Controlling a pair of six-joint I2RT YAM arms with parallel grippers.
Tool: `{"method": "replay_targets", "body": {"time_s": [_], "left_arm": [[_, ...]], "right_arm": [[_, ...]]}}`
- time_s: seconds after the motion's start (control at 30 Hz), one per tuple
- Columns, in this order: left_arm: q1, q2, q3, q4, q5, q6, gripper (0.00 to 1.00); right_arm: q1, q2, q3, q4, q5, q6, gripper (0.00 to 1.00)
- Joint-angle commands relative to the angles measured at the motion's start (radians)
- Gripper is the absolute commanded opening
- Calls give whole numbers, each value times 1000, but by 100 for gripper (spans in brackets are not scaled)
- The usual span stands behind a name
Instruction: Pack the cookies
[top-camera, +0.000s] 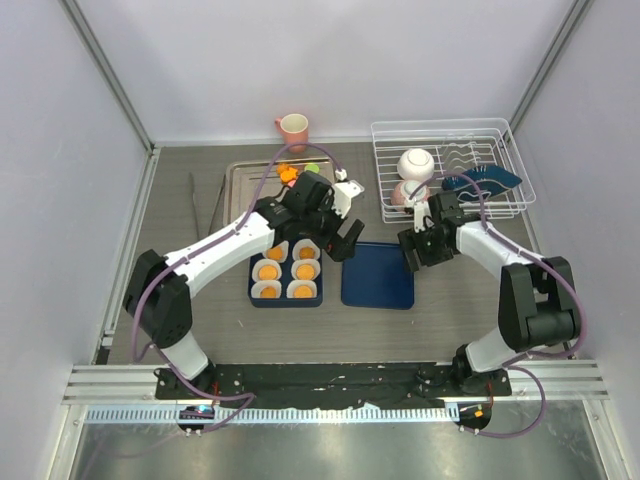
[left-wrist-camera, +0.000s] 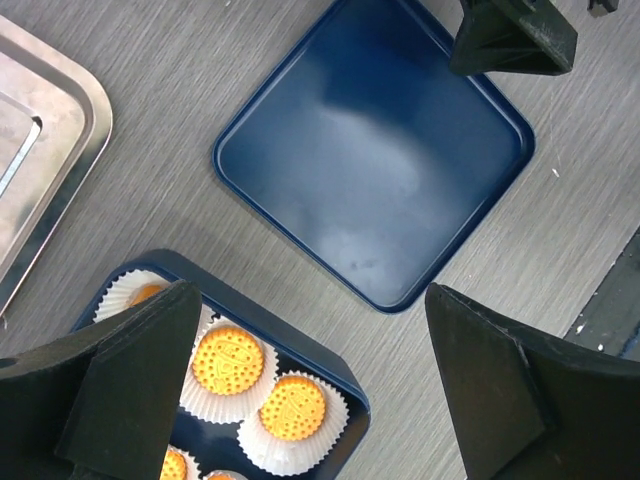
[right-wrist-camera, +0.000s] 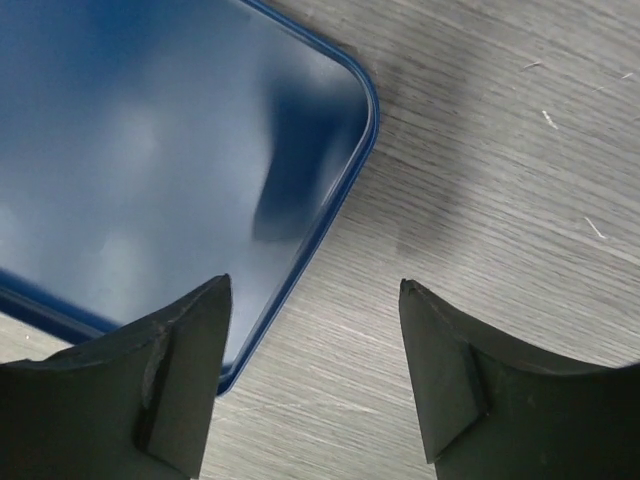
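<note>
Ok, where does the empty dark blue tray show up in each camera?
Top external: dark blue tray at centre, just right of the box, between the arms.
Left wrist: fills the upper middle, above the box's corner.
Right wrist: upper left, one rounded corner showing.
Shared landmark: the right gripper at the tray's right edge, seen as a dark finger top right in left wrist and as its own fingers at the bottom of right wrist.

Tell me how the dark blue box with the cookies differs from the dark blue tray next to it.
The box holds white paper cups with orange cookies; the tray is bare. In the top view the box lies on the left and the tray on its right. Both are dark blue, round-cornered and rimmed, and lie flat on the table.
</note>
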Motion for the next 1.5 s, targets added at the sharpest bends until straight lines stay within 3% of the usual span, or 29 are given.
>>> {"method": "replay_targets", "body": {"time_s": [0.0,0.47,0.8,1.03,1.47], "left_arm": [[-13,-4,55,69,-32,1,100],[-11,-83,-13,86,-92,13,100],[-13,-137,-50,91,-161,49,100],[-13,-166,-86,106,-175,69,100],[-11,-182,-114,167,-100,92,100]], "right_arm": [[12,42,18,49,26,37,69],[80,140,30,68,94,74,39],[127,169,54,52,177,90,2],[127,140,110,7,166,69,1],[127,10,367,-201,68,12,1]]}}
